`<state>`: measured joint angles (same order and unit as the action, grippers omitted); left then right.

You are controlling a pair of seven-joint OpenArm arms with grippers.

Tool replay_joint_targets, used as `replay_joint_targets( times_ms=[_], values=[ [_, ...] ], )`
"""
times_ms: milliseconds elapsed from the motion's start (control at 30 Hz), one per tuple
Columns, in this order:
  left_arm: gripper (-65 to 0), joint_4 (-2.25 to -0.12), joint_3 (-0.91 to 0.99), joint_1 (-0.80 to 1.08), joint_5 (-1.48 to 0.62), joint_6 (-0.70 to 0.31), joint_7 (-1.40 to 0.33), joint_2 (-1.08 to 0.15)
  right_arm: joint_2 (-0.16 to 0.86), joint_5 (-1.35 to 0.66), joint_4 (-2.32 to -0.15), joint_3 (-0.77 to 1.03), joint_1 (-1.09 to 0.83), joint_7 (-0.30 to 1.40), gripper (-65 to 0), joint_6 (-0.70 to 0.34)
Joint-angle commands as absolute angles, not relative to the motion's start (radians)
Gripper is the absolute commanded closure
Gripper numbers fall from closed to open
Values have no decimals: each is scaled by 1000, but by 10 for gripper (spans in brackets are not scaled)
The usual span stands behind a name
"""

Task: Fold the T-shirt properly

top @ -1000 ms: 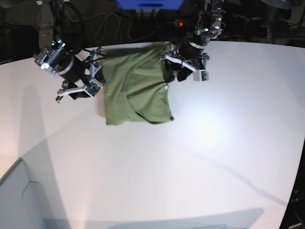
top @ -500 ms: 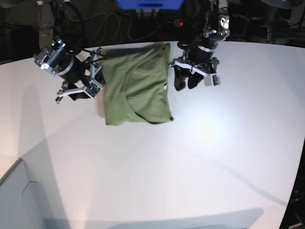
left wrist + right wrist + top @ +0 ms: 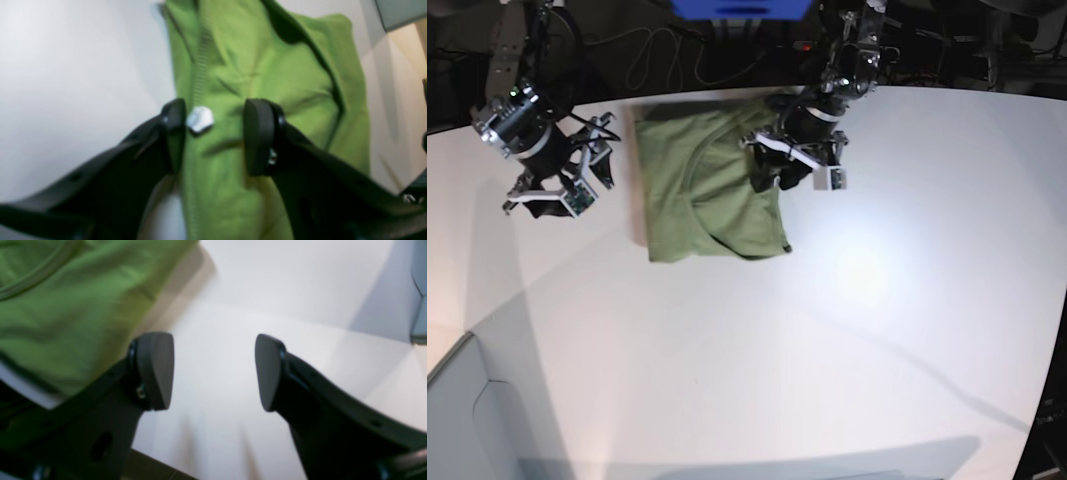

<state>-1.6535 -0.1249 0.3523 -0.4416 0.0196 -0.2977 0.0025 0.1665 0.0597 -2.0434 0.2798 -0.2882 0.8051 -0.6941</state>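
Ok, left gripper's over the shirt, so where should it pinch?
Probably the T-shirt side edge under the open left gripper, near the small white tag. Come straight down from above: the cloth lies flat on the table, so only a top pinch gathers that hem.

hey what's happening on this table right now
A two-armed robot is folding a green T-shirt that lies partly folded on the white table. The left gripper is open above the shirt's edge, near a small white tag, holding nothing. The right gripper is open over bare table beside the shirt.
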Motion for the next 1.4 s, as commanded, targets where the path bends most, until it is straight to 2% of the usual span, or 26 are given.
replay_joint_targets(
  times_ms=[0,567,633,767,800,1067,1367],
  values=[
    [-277,-1669,-125,351,-449,8,-278,4,176,53,-2063,289,-283,788,-365,-698],
    [-271,-1563,-134,292,-449,8,-278,7,176,53,-2063,297,-283,788,-360,-698],
    [-226,-1561,-134,292,-449,8,-282,7,176,53,-2064,298,-283,788,-360,-698],
    [-21,-1560,-131,277,-449,7,-283,4,163,53,-2064,380,-278,788,-359,-698],
    [0,-1555,-136,260,-447,7,-289,-2,156,53,-2064,400,-274,788,-359,-698],
    [0,-1406,-165,125,-440,1,-300,-21,148,51,-2078,556,-280,788,-358,-698],
    [0,-1325,-542,-183,-440,-1,-456,-162,64,50,-2078,816,-282,789,-358,-698]
  ],
)
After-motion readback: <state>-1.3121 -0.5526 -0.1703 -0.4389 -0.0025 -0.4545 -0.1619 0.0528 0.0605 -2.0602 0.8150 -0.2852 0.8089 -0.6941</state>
